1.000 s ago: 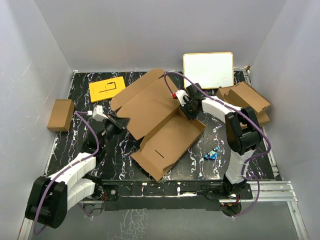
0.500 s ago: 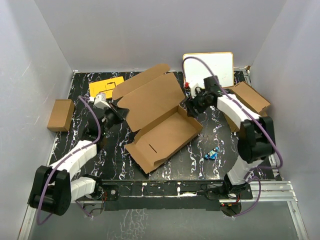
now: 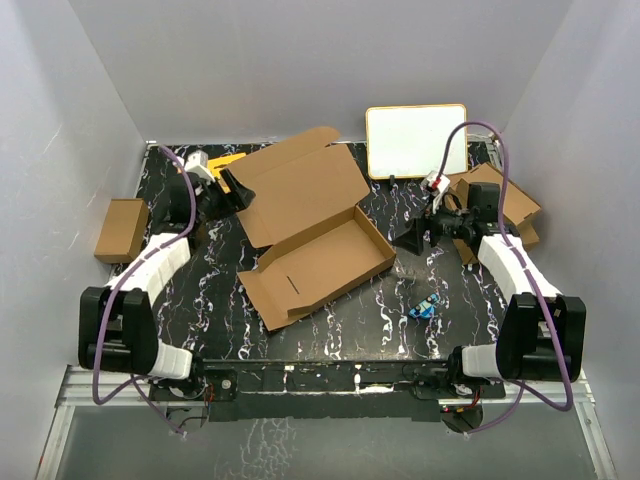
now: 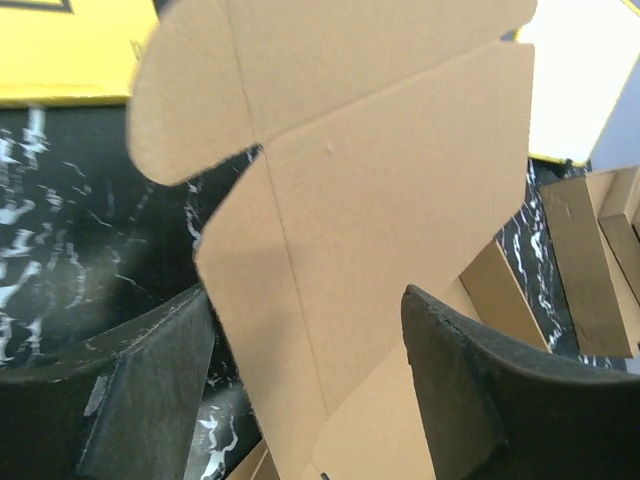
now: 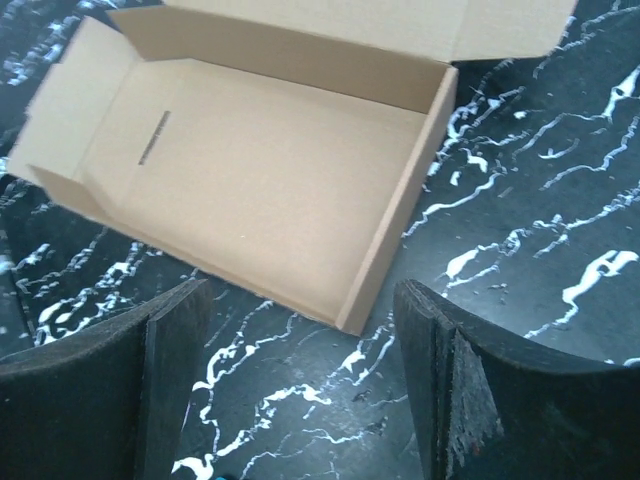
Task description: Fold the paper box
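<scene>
Two tools are seen with their fingers apart, and nothing is clamped in either. The left tool [image 3: 238, 192] is held just beside the left edge of the raised lid [image 3: 300, 190]. In its wrist view, the lid's plain brown face fills the space beyond the two dark, rough-faced fingers [image 4: 150, 390], and whether the cardboard is touched cannot be told. The right tool [image 3: 405, 241] is held well above the worktop [image 3: 400, 335], near the right end of the tray [image 3: 330, 262] but apart from it. Its black, grainy fingers [image 5: 445, 390] are spread to either side of the tray's near corner in the wrist view.

The paper box [image 3: 320, 250] lies near the middle of the worktop, set at a slant. It is made of smooth brown corrugated cardboard with sharp creases. Its shallow rectangular tray has walls standing on three sides and is empty. The front panel lies flat at the left end, with a narrow slot [image 5: 152, 140] cut in it. The lid is tilted back toward the far left, and a rounded flap [image 4: 190, 110] is seen at its end.

The worktop is black with white marble-like veining. A flat yellow card [image 3: 228, 160] with black lines lies behind the left tool, partly hidden. A white board [image 3: 415, 140] with a pale rim leans at the back wall. Several flat cardboard pieces [image 3: 505, 200] are stacked at the right. A small brown box [image 3: 122, 230] sits at the left edge, and a small blue item [image 3: 426, 306] lies near the front right.
</scene>
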`<state>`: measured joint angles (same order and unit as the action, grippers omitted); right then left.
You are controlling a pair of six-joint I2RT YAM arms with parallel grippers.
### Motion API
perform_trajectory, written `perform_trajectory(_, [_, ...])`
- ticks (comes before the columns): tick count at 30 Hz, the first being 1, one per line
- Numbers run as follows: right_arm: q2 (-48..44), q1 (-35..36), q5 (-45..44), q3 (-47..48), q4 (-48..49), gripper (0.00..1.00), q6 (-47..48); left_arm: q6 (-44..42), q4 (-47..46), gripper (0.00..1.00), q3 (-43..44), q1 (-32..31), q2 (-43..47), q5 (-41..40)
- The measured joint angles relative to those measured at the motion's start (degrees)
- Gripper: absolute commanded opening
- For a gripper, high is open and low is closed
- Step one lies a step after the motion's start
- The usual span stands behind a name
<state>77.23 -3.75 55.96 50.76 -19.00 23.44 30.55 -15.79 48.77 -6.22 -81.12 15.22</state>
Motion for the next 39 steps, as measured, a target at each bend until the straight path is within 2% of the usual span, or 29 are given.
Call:
perform_trajectory(3, [-1.1, -2.2, 5.7, -2.7, 3.2, 0.8, -1.5, -1.8, 5.5, 0.73, 3.0, 0.7, 2.5, -2.4])
perform_trajectory(7, [-2.4, -4.5, 11.3, -5.1, 6.2, 0.8, -2.8, -2.1, 11.1, 0.73, 3.5, 1.5, 11.6, -3.0])
perform_trajectory(13, [-2.9, -6.2, 17.5, -5.7, 8.6, 0.8, -3.3, 5.1, 12.2, 0.69, -6.5, 1.6, 31.4, 0.8])
perform_trajectory(18, [-3.4, -6.0, 20.0, -7.7, 10.5, 0.8, -3.8, 11.1, 19.7, 0.66, -12.8, 1.6, 38.6, 3.2])
perform_trajectory(23, [-3.3, -3.5, 18.3, -8.1, 10.4, 0.79, -3.2, 10.4, 29.7, 0.55, -13.1, 1.3, 37.9, 2.7])
perform_trajectory(26, [-1.7, 0.9, 14.6, -5.7, 8.1, 0.78, -0.5, 7.9, 33.6, 0.43, -12.1, 0.6, 34.9, 0.5])
perform_trajectory(30, [4.3, 7.1, 8.6, 4.2, 2.8, 0.76, 3.1, 3.9, 34.1, 0.18, -11.0, -0.3, 28.2, -3.1])
perform_trajectory(31, [5.4, 7.6, 7.7, 6.0, 2.5, 0.76, 3.1, 3.2, 33.9, 0.15, -10.9, -0.5, 26.4, -3.8])
perform_trajectory(34, [7.0, 7.9, 2.8, 8.1, 3.0, 0.76, 1.9, 1.4, 32.0, 0.13, -10.8, -1.4, 20.8, -5.3])
perform_trajectory(39, [7.0, 7.7, -6.8, 3.8, 6.6, 0.75, -3.3, 1.0, 28.0, 0.13, -10.8, -6.2, 15.6, -8.1])
